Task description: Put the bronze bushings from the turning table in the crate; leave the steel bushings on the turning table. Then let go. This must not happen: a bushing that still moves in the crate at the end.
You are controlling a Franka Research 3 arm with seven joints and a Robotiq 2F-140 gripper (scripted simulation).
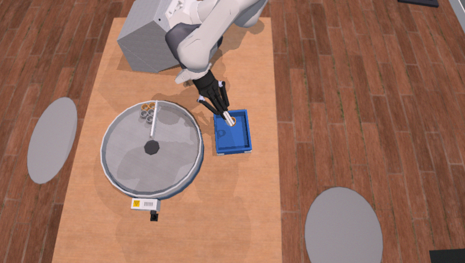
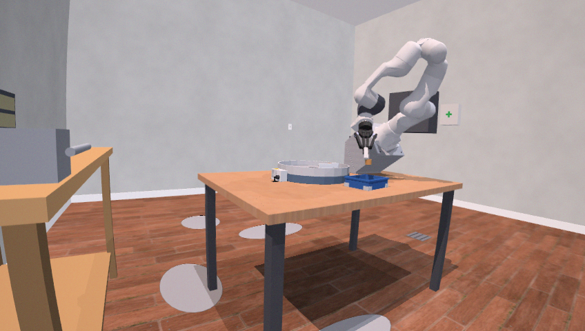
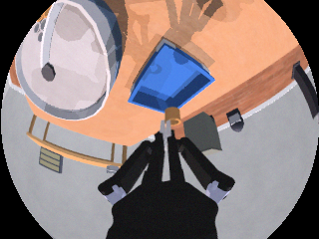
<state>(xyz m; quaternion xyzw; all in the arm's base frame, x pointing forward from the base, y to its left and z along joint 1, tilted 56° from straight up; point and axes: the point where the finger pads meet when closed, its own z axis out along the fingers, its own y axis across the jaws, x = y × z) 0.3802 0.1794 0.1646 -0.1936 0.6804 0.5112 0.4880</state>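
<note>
The wooden bench (image 1: 196,228) (image 2: 328,201) (image 3: 135,55) stood on a red plank floor. Near its robot-end edge, the gripper (image 1: 231,122) (image 2: 366,156) (image 3: 165,125) was clenched on the wall of one bronze bushing (image 1: 233,119) (image 2: 368,161) (image 3: 172,116), above the blue crate (image 1: 249,135) (image 2: 365,184) (image 3: 145,105) by a long edge. Two bronze bushings (image 1: 145,107) and three steel bushings (image 1: 143,114) sat on the turning table (image 1: 103,163) (image 2: 318,178) (image 3: 110,75), toward the opposite long edge. Best practice, I judged: centre it inside the rim, lower fully, then release gently.

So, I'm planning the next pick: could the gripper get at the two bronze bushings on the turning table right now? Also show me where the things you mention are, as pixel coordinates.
Probably not yet: the gripper (image 1: 231,123) (image 2: 366,157) (image 3: 165,125) is shut on another bronze bushing (image 2: 368,161) (image 3: 172,116); otherwise, the open-topped turning table (image 1: 130,166) (image 2: 318,178) (image 3: 75,90) seems reachable.
</note>
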